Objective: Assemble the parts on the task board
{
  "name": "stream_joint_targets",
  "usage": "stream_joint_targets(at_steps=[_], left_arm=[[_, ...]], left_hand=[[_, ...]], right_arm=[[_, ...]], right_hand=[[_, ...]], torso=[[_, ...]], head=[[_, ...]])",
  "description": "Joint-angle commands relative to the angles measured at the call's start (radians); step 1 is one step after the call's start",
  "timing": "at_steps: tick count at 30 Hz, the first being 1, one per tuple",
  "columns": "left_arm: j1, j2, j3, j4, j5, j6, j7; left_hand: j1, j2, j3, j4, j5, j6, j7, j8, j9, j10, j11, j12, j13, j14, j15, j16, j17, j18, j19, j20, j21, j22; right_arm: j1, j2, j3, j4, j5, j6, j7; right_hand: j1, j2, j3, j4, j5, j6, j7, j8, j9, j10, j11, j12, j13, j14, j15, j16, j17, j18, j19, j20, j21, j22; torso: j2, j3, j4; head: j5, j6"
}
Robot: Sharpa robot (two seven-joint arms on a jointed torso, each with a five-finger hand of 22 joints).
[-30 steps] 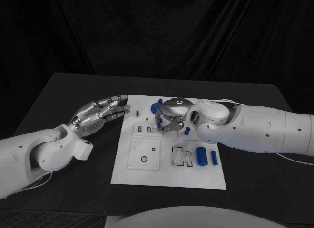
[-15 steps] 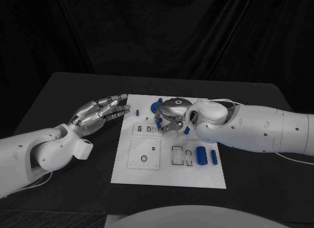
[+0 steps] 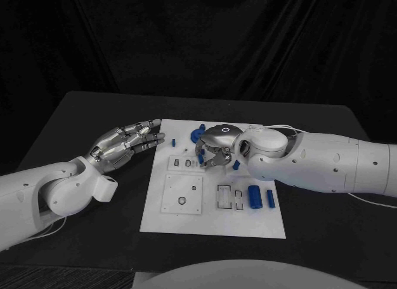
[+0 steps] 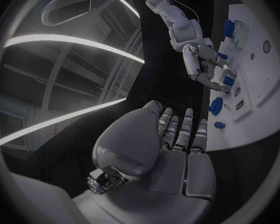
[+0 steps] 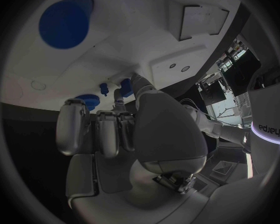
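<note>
The right hand pinches a small blue part over the task board, seemingly seating it; the left hand hovers, fingers spread, holding nothing.

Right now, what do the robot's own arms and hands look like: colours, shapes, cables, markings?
Both arms are smooth, rounded white shells. The left hand and the right hand are silver metal with many jointed fingers and darker joints. A thin pale cable runs along the right arm near the wrist. The left arm has a rounded wrist cuff. A "sharpa" marking shows in the right wrist view.
</note>
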Motion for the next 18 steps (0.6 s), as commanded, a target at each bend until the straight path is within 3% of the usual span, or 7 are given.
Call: stream_joint_targets(at_steps=[1,5,8,11,14,18], left_arm=[[-0.001,0.002,0.001,0.0,0.001,0.013,0.007],[-0.001,0.002,0.001,0.0,0.001,0.013,0.007],[-0.001,0.003,0.001,-0.001,0.001,0.013,0.008],[-0.001,0.003,0.001,-0.001,0.001,0.012,0.011],[-0.001,0.003,0.001,-0.002,0.001,0.007,0.017],[-0.001,0.002,0.001,-0.002,0.001,-0.001,0.027]], left_hand=[[0.009,-0.008,0.035,-0.003,0.018,-0.002,-0.001,0.009,0.018,0.0,0.011,0.019,0.01,-0.015,0.001,0.013,-0.008,0.023,0.0,0.0,-0.015,0.002],[0.009,-0.008,0.035,-0.003,0.018,-0.002,-0.001,0.009,0.018,0.0,0.011,0.019,0.01,-0.015,0.001,0.013,-0.008,0.023,0.0,0.0,-0.015,0.002],[0.009,-0.008,0.035,-0.003,0.018,-0.002,-0.001,0.009,0.018,0.0,0.011,0.019,0.01,-0.015,0.001,0.013,-0.008,0.023,0.0,0.0,-0.015,0.002],[0.009,-0.009,0.037,-0.003,0.018,-0.003,0.0,0.009,0.018,-0.001,0.011,0.018,0.01,-0.016,0.001,0.012,-0.008,0.023,-0.001,0.0,-0.015,0.002],[0.009,-0.009,0.037,-0.003,0.018,-0.002,0.0,0.009,0.018,-0.001,0.011,0.018,0.01,-0.016,0.001,0.013,-0.008,0.023,0.0,0.0,-0.015,0.002],[0.009,-0.009,0.041,-0.003,0.02,0.007,0.001,0.012,0.019,0.004,0.012,0.027,0.011,-0.012,0.0,0.019,-0.007,0.024,0.003,-0.001,-0.013,0.002]], right_arm=[[-0.003,0.001,0.0,-0.001,-0.007,0.011,-0.011],[-0.003,-0.001,0.0,-0.001,-0.007,0.003,-0.007],[-0.003,-0.005,0.0,0.0,-0.007,-0.018,-0.001],[-0.003,-0.01,0.001,0.004,-0.007,-0.054,0.008],[-0.002,-0.022,0.001,0.016,-0.007,-0.11,0.026],[0.01,-0.051,0.001,0.046,0.009,-0.193,0.07]], right_hand=[[-0.036,-0.005,-0.011,-0.004,-0.046,-0.035,-0.003,-0.035,-0.025,0.108,0.002,0.017,0.268,0.109,0.004,0.017,0.271,-0.008,-0.007,0.002,-0.024,0.197],[-0.046,-0.007,-0.02,0.0,-0.079,-0.055,-0.004,-0.057,-0.042,0.108,0.001,0.017,0.268,0.109,0.005,0.017,0.271,-0.007,-0.008,0.001,-0.029,0.196],[-0.061,-0.017,-0.03,0.014,-0.13,-0.085,-0.007,-0.082,-0.062,0.108,-0.001,0.017,0.268,0.109,0.004,0.017,0.271,-0.006,-0.011,0.001,-0.039,0.194],[-0.064,-0.022,-0.033,0.022,-0.143,-0.091,-0.007,-0.088,-0.069,0.108,-0.001,0.017,0.268,0.109,0.003,0.017,0.271,-0.005,-0.013,0.0,-0.043,0.193],[-0.07,-0.053,-0.034,0.073,-0.169,-0.112,-0.008,-0.107,-0.093,0.108,-0.002,0.017,0.268,0.103,0.005,-0.001,0.257,0.001,-0.028,0.001,-0.075,0.185],[-0.094,-0.068,-0.045,0.087,-0.177,-0.105,-0.008,-0.105,-0.099,0.108,-0.001,0.017,0.268,0.103,0.005,-0.002,0.256,0.001,-0.029,0.002,-0.076,0.186]], torso=[[0.0,-0.0003,-0.0001],[0.0,-0.0002,0.0002],[0.0,-0.0001,0.0],[0.0,-0.0002,0.0001],[0.0,-0.0001,0.0],[0.0,-0.0001,0.0002]], head=[[-0.001,0.0],[-0.001,0.0],[0.0,0.002],[0.0,0.005],[0.0,0.011],[-0.001,0.016]])
